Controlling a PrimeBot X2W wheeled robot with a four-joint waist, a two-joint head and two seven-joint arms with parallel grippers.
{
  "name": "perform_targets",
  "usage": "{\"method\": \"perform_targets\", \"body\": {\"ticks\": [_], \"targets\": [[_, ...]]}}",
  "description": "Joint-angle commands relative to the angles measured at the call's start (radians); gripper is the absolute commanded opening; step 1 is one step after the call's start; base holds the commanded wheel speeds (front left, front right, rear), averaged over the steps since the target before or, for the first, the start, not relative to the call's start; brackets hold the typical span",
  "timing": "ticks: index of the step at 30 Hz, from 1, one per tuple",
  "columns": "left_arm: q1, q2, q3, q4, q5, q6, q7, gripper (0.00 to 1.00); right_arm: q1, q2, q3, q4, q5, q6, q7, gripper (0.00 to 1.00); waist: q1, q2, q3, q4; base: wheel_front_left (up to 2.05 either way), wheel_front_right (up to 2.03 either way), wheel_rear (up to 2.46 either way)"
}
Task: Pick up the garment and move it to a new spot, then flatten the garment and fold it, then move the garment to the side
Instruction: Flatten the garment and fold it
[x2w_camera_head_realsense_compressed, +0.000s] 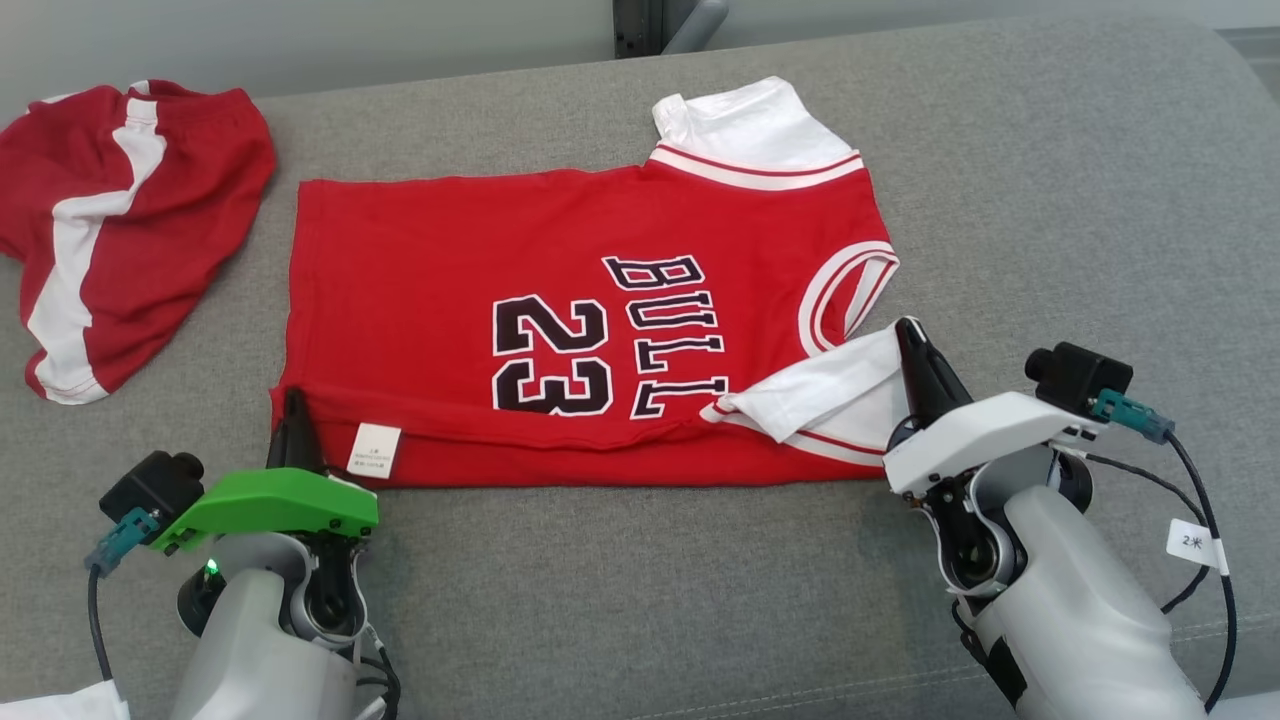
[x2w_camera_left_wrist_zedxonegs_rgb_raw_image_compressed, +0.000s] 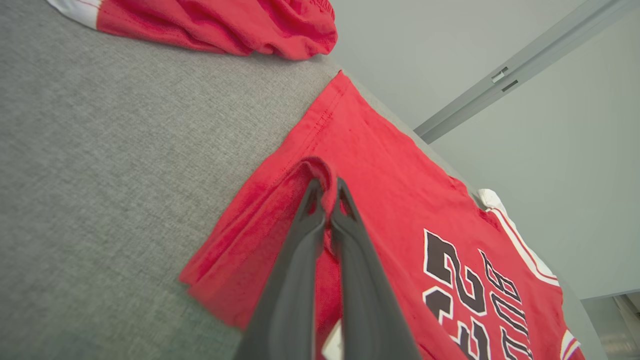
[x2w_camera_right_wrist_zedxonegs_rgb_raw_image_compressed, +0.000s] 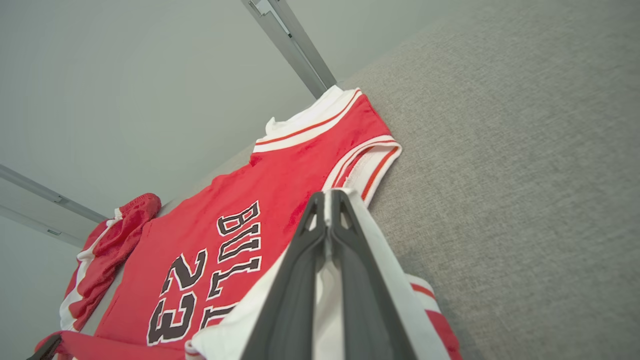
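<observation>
A red jersey (x2w_camera_head_realsense_compressed: 560, 300) numbered 23 lies flat, its near edge folded over, in the middle of a grey cushion (x2w_camera_head_realsense_compressed: 1050, 200). Our left fingers (x2w_camera_head_realsense_compressed: 294, 435) are closed, pinching its near-left hem corner. Our right fingers (x2w_camera_head_realsense_compressed: 925, 375) are closed on its white sleeve (x2w_camera_head_realsense_compressed: 840, 400). Bare cushion spreads wide to the right, while red shorts (x2w_camera_head_realsense_compressed: 120, 220) crowd the far left. The wrist views add a pale wall and a rail (x2w_camera_left_wrist_zedxonegs_rgb_raw_image_compressed: 525, 65) beyond the far edge.

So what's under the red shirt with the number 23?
The grey cushion shows all around the red shirt, so it lies on that. The left gripper and right gripper pinch its near edge. Anything beneath the cloth is hidden.
</observation>
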Motion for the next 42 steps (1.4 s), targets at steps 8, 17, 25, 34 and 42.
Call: {"method": "perform_targets", "body": {"ticks": [8, 17, 25, 34, 42], "targets": [[-0.049, 0.003, 0.045, -0.009, 0.030, -0.018, -0.004, 0.42, -0.130, 0.007, 0.019, 0.137, 0.033, 0.000, -0.046, 0.00, 0.0000, 0.0116, 0.035, 0.016, 0.00, 0.00, 0.00], [-0.049, 0.003, 0.031, -0.022, 0.031, -0.029, -0.004, 1.00, -0.209, 0.011, 0.024, 0.204, 0.086, 0.000, -0.060, 1.00, 0.0000, 0.0116, 0.033, 0.018, 0.00, 0.00, 0.00], [0.014, 0.003, 0.026, -0.086, 0.033, -0.041, -0.004, 1.00, -0.211, 0.011, -0.055, 0.119, 0.077, 0.000, -0.059, 1.00, 0.0000, 0.0116, 0.023, 0.016, 0.00, 0.00, 0.00], [0.143, 0.003, 0.048, -0.141, 0.076, -0.018, -0.002, 1.00, -0.100, -0.016, -0.101, -0.068, -0.048, 0.000, -0.059, 1.00, 0.0000, 0.0116, -0.006, 0.013, 0.00, 0.00, 0.00], [0.178, 0.003, 0.041, -0.088, -0.027, 0.009, 0.066, 1.00, 0.050, -0.027, -0.063, -0.226, -0.108, 0.000, -0.060, 1.00, 0.0000, 0.0116, -0.020, -0.019, 0.00, 0.00, 0.00]]}}
